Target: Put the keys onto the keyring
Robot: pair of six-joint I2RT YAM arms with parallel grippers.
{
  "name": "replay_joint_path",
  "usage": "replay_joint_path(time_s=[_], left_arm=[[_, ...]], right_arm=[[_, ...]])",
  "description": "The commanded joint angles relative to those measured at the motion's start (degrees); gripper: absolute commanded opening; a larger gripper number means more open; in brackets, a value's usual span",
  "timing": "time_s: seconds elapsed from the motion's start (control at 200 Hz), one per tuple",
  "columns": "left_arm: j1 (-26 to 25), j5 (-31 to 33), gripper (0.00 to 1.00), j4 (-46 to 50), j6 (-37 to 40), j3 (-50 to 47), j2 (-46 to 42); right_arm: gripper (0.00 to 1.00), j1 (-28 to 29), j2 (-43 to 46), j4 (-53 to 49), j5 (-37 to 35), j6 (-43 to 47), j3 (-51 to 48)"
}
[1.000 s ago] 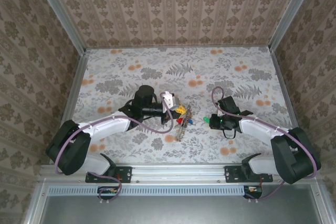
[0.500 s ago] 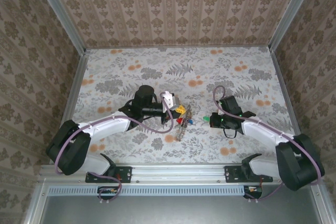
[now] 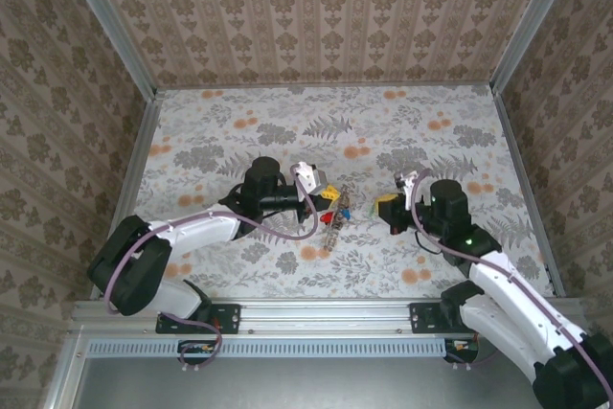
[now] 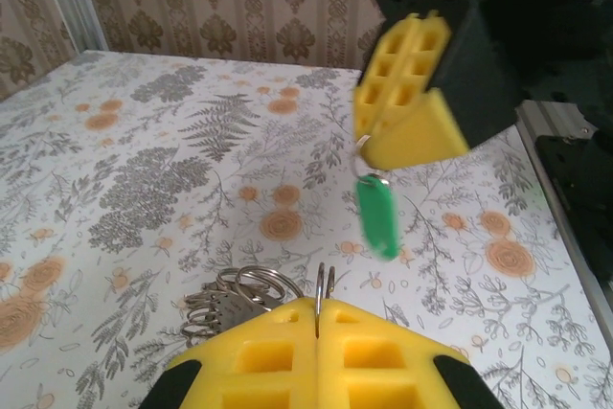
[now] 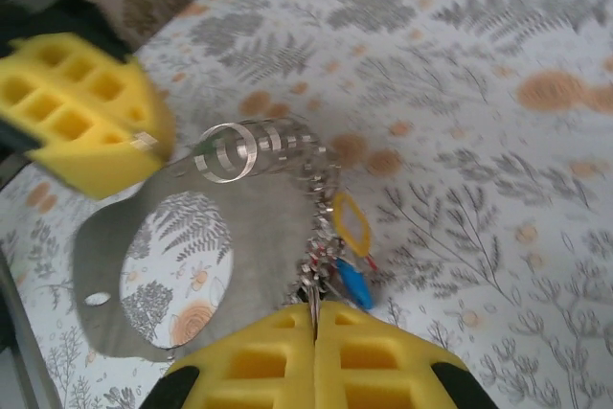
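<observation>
My left gripper (image 3: 329,197) is shut on the keyring (image 4: 322,283), whose thin metal ring stands up from between the yellow pads (image 4: 383,352). More metal rings (image 4: 235,294) bunch beside it on the left. Blue (image 5: 352,284) and yellow (image 5: 351,223) keys hang from that bunch, and a flat grey metal plate hangs above the table. My right gripper (image 3: 389,206) hovers just right of the left one, shut on the small ring of a green key (image 4: 379,217), which dangles above the table. In the right wrist view the right gripper (image 5: 314,311) pinches a metal sliver.
The floral tabletop (image 3: 383,131) stretches open behind both grippers, bounded by patterned walls. A metal rail (image 3: 326,311) runs along the near edge by the arm bases.
The right arm has swung up and back, lifting the green key off the table and turning its yellow pads toward the left gripper. The left gripper has barely moved.
</observation>
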State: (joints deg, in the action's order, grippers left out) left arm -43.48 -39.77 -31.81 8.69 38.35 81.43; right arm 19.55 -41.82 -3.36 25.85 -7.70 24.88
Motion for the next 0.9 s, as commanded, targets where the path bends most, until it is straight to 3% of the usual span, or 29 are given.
replay_joint_path(time_s=[0.0,0.465,0.895], left_arm=[[-0.30,0.58,0.00,-6.62,-2.08,-0.60,0.61],[-0.83,0.54,0.00,-11.71,-3.33,-1.39,3.46],[-2.18,0.10,0.00,-8.96,-1.27,-0.74,3.07]], right_arm=[[0.00,0.53,2.44,4.23,4.94,6.93,-1.36],[0.00,10.52,-2.86,7.66,-2.03,13.05,4.36],[0.00,11.91,-7.47,10.03,-4.43,17.58,6.29]])
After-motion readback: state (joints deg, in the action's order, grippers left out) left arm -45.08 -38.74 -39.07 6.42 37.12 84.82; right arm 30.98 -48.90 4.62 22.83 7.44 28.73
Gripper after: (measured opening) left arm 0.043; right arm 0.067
